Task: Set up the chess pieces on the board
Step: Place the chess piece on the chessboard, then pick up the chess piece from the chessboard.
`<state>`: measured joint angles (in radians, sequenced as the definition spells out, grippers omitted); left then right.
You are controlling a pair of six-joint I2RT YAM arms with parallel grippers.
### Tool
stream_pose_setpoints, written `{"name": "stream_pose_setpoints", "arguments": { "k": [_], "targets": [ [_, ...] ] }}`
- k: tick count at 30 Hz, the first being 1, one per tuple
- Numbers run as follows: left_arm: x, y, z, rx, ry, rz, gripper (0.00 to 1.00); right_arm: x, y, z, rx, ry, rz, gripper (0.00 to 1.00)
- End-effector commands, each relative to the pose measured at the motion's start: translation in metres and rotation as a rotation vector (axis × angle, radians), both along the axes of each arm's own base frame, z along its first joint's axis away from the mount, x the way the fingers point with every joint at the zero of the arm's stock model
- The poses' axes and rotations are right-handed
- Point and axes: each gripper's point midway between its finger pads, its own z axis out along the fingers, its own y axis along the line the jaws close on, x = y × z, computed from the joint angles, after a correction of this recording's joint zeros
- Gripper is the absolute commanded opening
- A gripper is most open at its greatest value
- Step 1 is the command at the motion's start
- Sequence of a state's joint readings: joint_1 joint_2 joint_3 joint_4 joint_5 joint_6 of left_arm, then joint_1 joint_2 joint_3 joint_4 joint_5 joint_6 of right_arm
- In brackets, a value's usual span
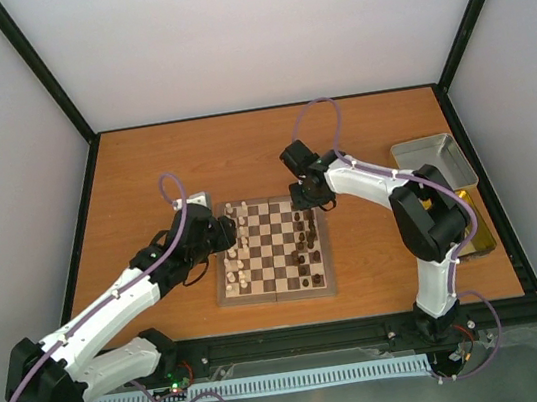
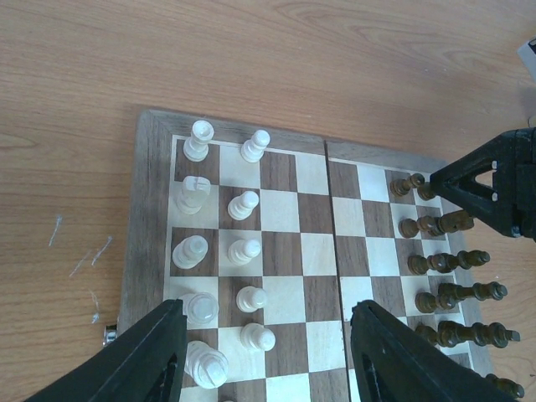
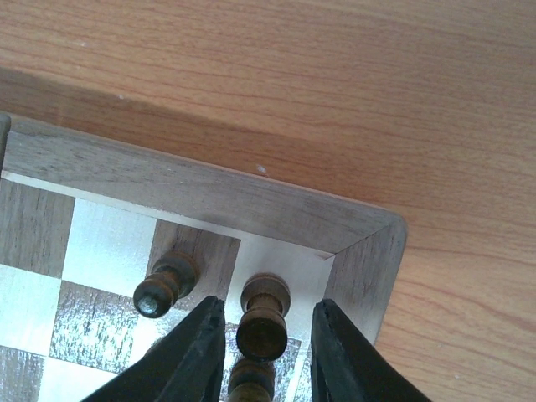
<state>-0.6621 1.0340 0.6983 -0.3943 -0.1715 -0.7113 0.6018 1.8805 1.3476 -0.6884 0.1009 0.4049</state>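
The board [image 1: 279, 296] lies mid-table. Dark brown chess pieces [image 1: 308, 246] stand in two columns on its right side, cream-white ones [image 1: 239, 256] on its left. My right gripper [image 1: 307, 198] hovers at the board's far right corner. In the right wrist view its jaws [image 3: 264, 335] are open and straddle a dark piece [image 3: 263, 325] standing on the corner square, with gaps on both sides; a dark pawn [image 3: 165, 285] stands beside it. My left gripper [image 2: 264, 343] is open and empty above the white side of the board [image 2: 151, 167]. The dark pieces [image 2: 448, 261] show at its right.
A metal tray [image 1: 434, 161] sits at the far right of the table. A yellowish container [image 1: 476, 225] lies behind the right arm's elbow. A small white block is part of the left gripper. The table has black frame posts at its edges.
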Motion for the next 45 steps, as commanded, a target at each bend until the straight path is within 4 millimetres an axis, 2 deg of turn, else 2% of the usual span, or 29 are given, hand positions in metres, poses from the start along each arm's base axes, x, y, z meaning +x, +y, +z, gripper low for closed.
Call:
{"name": "stream_pose_setpoints", "arguments": {
  "k": [1, 6, 9, 11, 16, 20, 26, 29, 34, 39, 45],
  "targets": [
    [0.009, -0.003, 0.021, -0.017, -0.057, -0.004, 0.55, 0.012, -0.003, 0.024, 0.006, -0.058, -0.023, 0.35],
    [0.007, 0.0, 0.024, -0.022, -0.06, 0.003, 0.55, 0.013, -0.017, 0.057, -0.036, -0.133, -0.033, 0.4],
    [0.003, 0.006, 0.025, -0.028, -0.063, 0.028, 0.55, 0.0, -0.023, 0.068, -0.049, -0.129, -0.026, 0.4],
    [0.001, 0.013, 0.027, -0.037, -0.072, 0.059, 0.55, -0.016, -0.016, 0.073, -0.032, -0.121, -0.002, 0.4],
    [-0.005, 0.028, 0.033, -0.065, -0.102, 0.123, 0.56, -0.065, 0.019, 0.075, 0.024, -0.074, 0.077, 0.35],
    [-0.011, 0.034, 0.037, -0.087, -0.111, 0.145, 0.58, -0.101, 0.042, 0.068, 0.04, -0.032, 0.107, 0.26],
    [-0.014, 0.037, 0.042, -0.096, -0.123, 0.146, 0.58, -0.141, 0.058, 0.052, 0.018, 0.01, 0.107, 0.24],
    [-0.016, 0.037, 0.041, -0.1, -0.12, 0.14, 0.58, -0.15, 0.061, 0.045, 0.012, 0.021, 0.095, 0.24],
    [-0.017, 0.036, 0.04, -0.098, -0.117, 0.13, 0.58, -0.161, 0.062, 0.028, -0.039, 0.044, 0.088, 0.12],
    [-0.018, 0.037, 0.041, -0.096, -0.123, 0.126, 0.58, -0.168, 0.066, 0.017, -0.079, 0.048, 0.086, 0.18],
    [-0.019, 0.045, 0.041, -0.081, -0.122, 0.161, 0.58, -0.167, 0.06, 0.0, -0.157, 0.049, 0.068, 0.22]
  ]
}}
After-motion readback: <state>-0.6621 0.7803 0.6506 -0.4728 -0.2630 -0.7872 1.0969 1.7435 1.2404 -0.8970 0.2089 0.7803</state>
